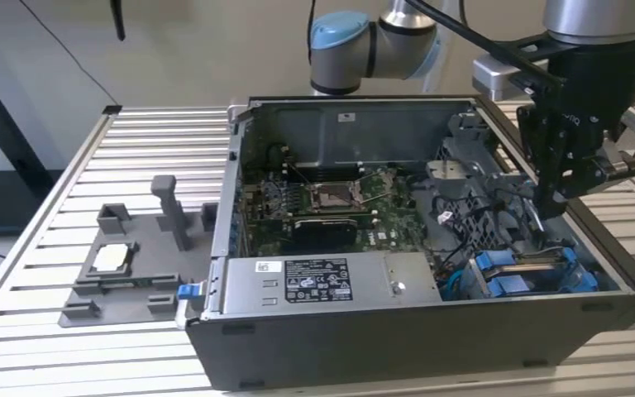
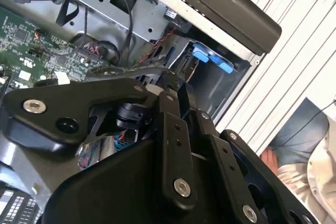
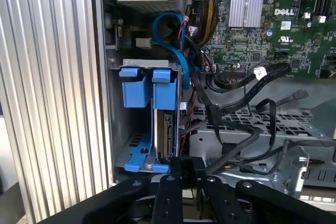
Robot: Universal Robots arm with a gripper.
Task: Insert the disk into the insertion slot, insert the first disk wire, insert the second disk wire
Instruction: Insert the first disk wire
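Observation:
The disk stands on edge in its bright blue frame inside the insertion slot. In the exterior view the disk sits at the case's near right corner. My gripper is at the disk's connector end, fingers close together on the plug of a black disk wire that curves away over the metal cage. In the exterior view the gripper reaches down into the case just behind the disk. Its black linkage hides the fingertips in the second wrist view.
The open computer case lies on a slatted table. It holds a silver power-supply box, a motherboard and loose black cables. A grey fixture stands at the exterior view's left. A person's hand is beside the table.

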